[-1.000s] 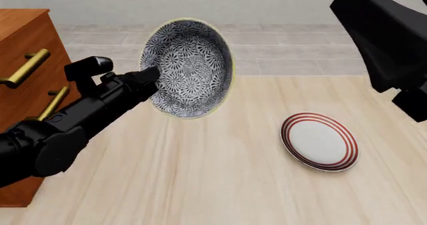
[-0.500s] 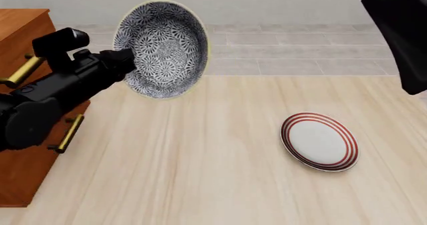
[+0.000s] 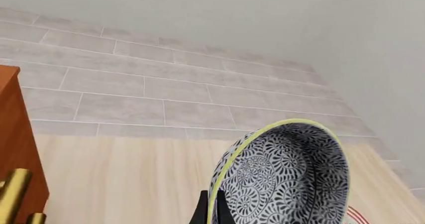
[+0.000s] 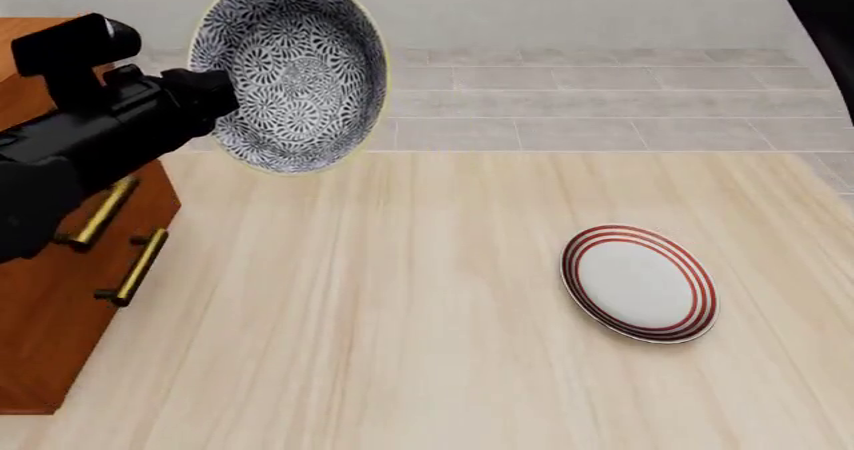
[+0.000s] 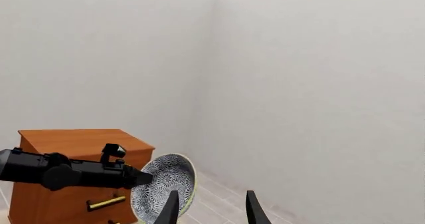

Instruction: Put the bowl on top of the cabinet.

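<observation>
The blue-and-white patterned bowl [image 4: 287, 70] hangs in the air, tipped on its side with its opening facing the camera, just right of the cabinet's top edge. My left gripper [image 4: 220, 95] is shut on the bowl's rim; in the left wrist view the fingertips [image 3: 212, 210] pinch the pale rim of the bowl [image 3: 285, 176]. The reddish-brown cabinet [image 4: 54, 260] with brass handles [image 4: 134, 265] stands at the left. My right gripper [image 5: 211, 211] is open and empty, raised high, looking across at the bowl [image 5: 162, 186] and the cabinet [image 5: 73, 144].
A flat white plate with red rings [image 4: 638, 282] lies on the wooden table [image 4: 400, 350] at the right. A grey tiled floor [image 4: 601, 100] and a pale wall lie beyond the table. A part of the right arm [image 4: 825, 0] shows in the top right corner.
My left arm has carried the bowl up and to the left, toward the cabinet's top. The right arm has drawn back up and right, almost out of the front view.
</observation>
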`<state>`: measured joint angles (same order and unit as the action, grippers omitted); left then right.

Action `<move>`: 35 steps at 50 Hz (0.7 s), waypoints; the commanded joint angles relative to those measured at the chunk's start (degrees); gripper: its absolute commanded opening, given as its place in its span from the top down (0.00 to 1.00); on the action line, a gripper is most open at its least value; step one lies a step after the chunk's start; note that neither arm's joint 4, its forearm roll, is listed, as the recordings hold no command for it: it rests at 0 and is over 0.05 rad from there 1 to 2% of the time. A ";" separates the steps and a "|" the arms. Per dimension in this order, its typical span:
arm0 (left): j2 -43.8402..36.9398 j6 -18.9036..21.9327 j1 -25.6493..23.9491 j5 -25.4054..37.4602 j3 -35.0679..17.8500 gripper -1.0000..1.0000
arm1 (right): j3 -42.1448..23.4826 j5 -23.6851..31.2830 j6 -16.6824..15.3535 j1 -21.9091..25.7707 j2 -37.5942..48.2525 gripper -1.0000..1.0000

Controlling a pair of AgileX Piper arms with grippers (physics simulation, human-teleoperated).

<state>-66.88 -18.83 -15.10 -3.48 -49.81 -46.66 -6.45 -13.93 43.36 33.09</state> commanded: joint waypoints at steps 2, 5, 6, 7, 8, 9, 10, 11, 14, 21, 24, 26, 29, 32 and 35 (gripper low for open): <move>0.78 -1.44 0.09 2.61 -2.24 1.00 | -0.17 -0.09 0.47 -0.48 -0.41 0.00; 0.69 -3.21 -0.43 3.32 -2.89 1.00 | -0.10 -0.35 0.55 -0.48 -0.37 0.00; 0.17 -3.03 -1.56 3.85 -3.61 1.00 | -0.11 -0.32 0.55 -0.44 -0.43 0.00; 0.60 -2.87 -1.00 3.91 -3.44 1.00 | -0.08 -0.37 0.54 -0.38 -0.42 0.00; 0.45 -2.59 -1.36 4.43 -3.91 1.00 | -0.06 -0.57 0.53 -0.36 -0.29 0.00; 0.49 -2.64 -1.70 4.66 -4.19 1.00 | -0.08 -0.67 0.61 -0.30 -0.20 0.00; 0.49 -2.64 -1.70 4.66 -4.20 1.00 | -0.08 -0.67 0.61 -0.30 -0.20 0.00; 0.45 -2.90 -1.81 4.86 -4.35 1.00 | -0.06 -0.83 0.69 -0.32 -0.09 0.00; 0.93 -2.33 -2.21 5.88 -5.22 1.00 | -0.01 -1.21 0.73 -0.21 0.05 0.00; 1.92 -3.52 -2.61 6.67 -5.69 1.00 | -0.17 -1.09 0.91 -0.12 -0.18 0.00; 1.61 -1.97 -3.79 7.69 -7.07 1.00 | -0.32 -0.46 0.90 -0.03 -0.80 0.00; 4.02 -4.95 -4.86 4.86 -5.38 1.00 | -0.30 -0.53 0.88 0.02 -0.84 0.00; 1.39 -2.33 -3.50 9.61 -8.26 1.00 | -0.18 -0.97 0.98 -0.02 -0.56 0.00; 1.67 -5.90 -2.19 10.06 -7.85 1.00 | 0.00 -1.62 1.09 -0.08 -0.05 0.00; 1.56 -6.43 -0.23 12.56 -8.77 1.00 | -0.06 -1.88 1.35 -0.15 0.18 0.00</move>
<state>-65.41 -22.72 -17.41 5.17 -56.48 -46.78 -7.63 -12.98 43.25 32.84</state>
